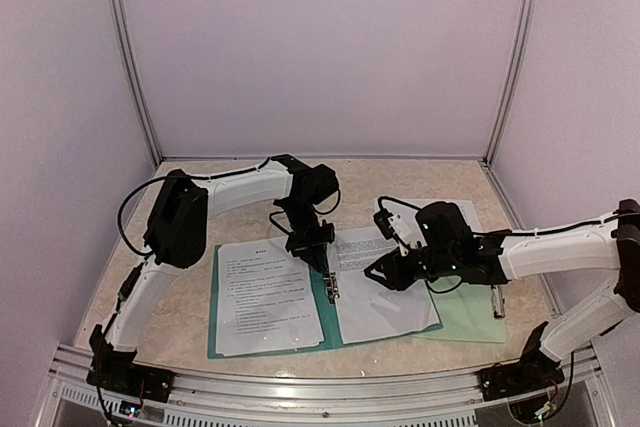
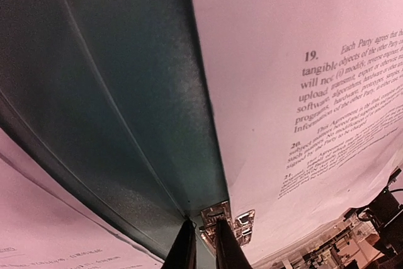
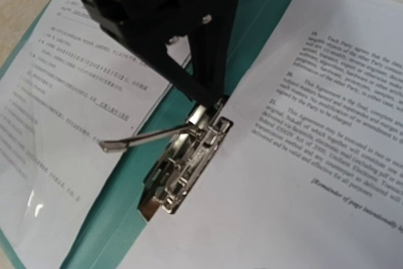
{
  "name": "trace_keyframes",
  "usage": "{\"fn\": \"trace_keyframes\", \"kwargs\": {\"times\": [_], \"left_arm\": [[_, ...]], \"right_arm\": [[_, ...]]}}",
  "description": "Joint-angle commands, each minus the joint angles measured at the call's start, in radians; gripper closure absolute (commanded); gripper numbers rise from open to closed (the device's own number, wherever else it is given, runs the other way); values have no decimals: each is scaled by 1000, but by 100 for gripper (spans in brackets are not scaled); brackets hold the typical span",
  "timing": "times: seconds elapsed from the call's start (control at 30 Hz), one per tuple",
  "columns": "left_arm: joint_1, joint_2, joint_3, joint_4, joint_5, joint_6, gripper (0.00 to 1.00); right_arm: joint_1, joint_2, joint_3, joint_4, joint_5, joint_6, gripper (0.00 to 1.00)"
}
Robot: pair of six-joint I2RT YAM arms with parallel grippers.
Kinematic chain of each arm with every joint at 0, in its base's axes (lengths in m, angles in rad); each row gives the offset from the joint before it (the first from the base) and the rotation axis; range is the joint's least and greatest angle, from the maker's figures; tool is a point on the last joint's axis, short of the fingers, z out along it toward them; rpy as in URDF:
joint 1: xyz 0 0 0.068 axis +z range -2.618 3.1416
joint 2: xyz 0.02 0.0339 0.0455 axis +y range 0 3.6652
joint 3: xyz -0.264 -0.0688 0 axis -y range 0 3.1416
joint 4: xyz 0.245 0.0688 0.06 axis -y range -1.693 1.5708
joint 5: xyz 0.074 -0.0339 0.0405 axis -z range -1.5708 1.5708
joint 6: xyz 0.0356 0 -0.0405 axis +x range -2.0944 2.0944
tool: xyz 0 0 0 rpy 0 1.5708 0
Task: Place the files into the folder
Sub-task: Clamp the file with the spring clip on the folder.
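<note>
The dark teal folder (image 1: 328, 319) lies open on the table. One printed white sheet (image 1: 265, 297) lies on its left half, another (image 1: 385, 307) on its right half. My left gripper (image 1: 325, 265) points down at the metal spring clip (image 1: 331, 285) on the spine. In the left wrist view its fingertips (image 2: 203, 250) are nearly together, touching the clip (image 2: 230, 222). In the right wrist view the clip (image 3: 189, 168) has its lever (image 3: 145, 137) raised to the left. My right gripper (image 1: 378, 272) hovers over the right sheet, jaws partly shut and empty.
A pale mint clipboard (image 1: 470, 312) with a metal clip (image 1: 497, 302) lies at the right, under the right sheet's edge. Another sheet (image 1: 462, 215) shows behind my right arm. White walls and metal posts enclose the table; a rail runs along the near edge.
</note>
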Motion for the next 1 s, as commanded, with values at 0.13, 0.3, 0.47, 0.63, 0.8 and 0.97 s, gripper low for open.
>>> {"fn": "trace_keyframes", "kwargs": {"times": [0.13, 0.3, 0.47, 0.63, 0.8, 0.97], "left_arm": [[-10, 12, 16, -18, -27, -3, 99], [-9, 0, 15, -13, -49, 14, 100], [2, 0, 16, -16, -59, 45, 100], [18, -1, 7, -4, -63, 64, 100], [33, 10, 7, -2, -56, 84, 100], [44, 10, 7, 1, -50, 94, 100]], "right_arm": [[8, -9, -11, 15, -9, 1, 67], [8, -3, 3, 6, -13, -10, 67], [8, 24, 61, -39, -27, -61, 64], [8, 90, 153, -101, -57, -143, 56], [23, 151, 238, -139, -50, -241, 57], [68, 200, 304, -162, -29, -335, 58]]}}
